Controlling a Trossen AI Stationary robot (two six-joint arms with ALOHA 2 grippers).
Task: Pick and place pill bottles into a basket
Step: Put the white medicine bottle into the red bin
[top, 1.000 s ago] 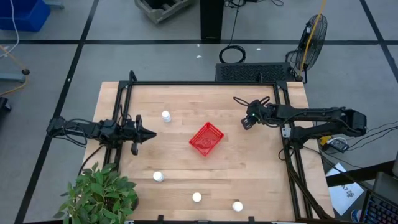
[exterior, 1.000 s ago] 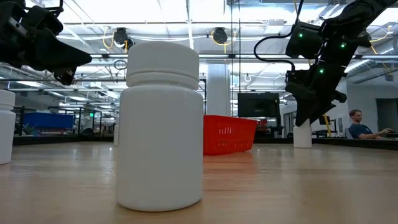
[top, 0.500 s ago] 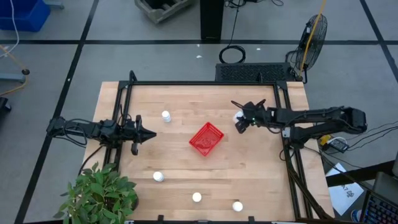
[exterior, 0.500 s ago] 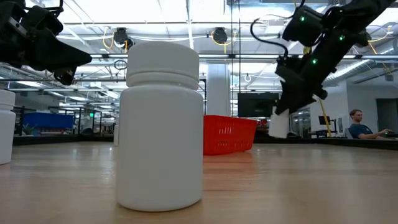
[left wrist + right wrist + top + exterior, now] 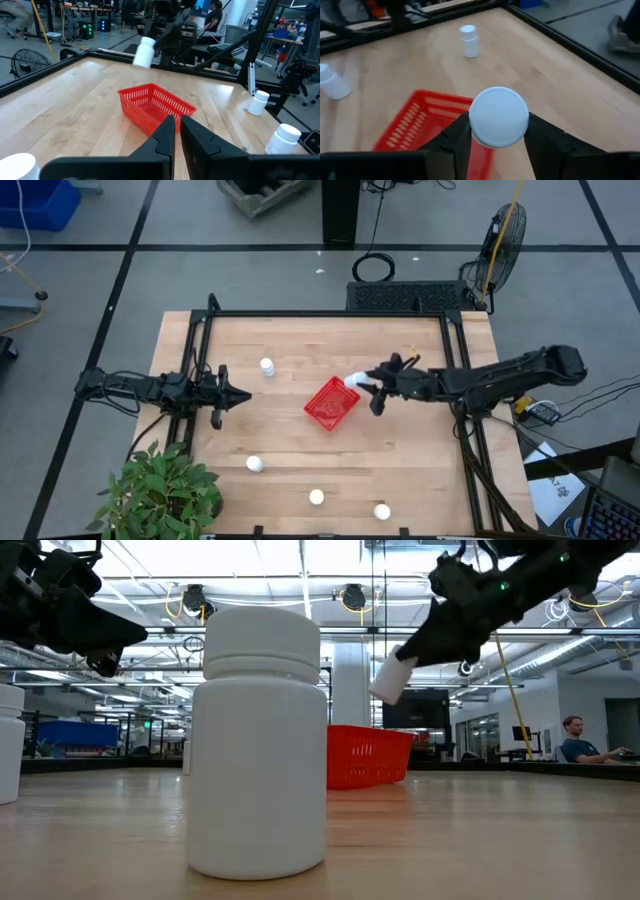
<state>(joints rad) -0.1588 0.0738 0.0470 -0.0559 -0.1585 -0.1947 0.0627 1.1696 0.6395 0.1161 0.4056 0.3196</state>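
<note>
**High view: right arm carries a bottle at the basket's edge**

Right gripper [image 5: 368, 387] reaches in over the bench [image 5: 400, 450], fingers [image 5: 547, 145] clamped on either side of a pill bottle [image 5: 352, 381], lifted clear of the wood. Low view shows the held bottle tilted, above the red basket [image 5: 331, 403]. It sits just over the basket's right-hand corner.

Left gripper [image 5: 238, 396] waits at the bench's left edge, fingers [image 5: 165, 137] nearly together, only a thin gap, holding nothing.

Four more bottles stand on the bench: one left of the basket and farther back [image 5: 267, 367], three along the near side [image 5: 255, 464] [image 5: 317, 498] [image 5: 382, 511], all well apart from the basket.
</note>
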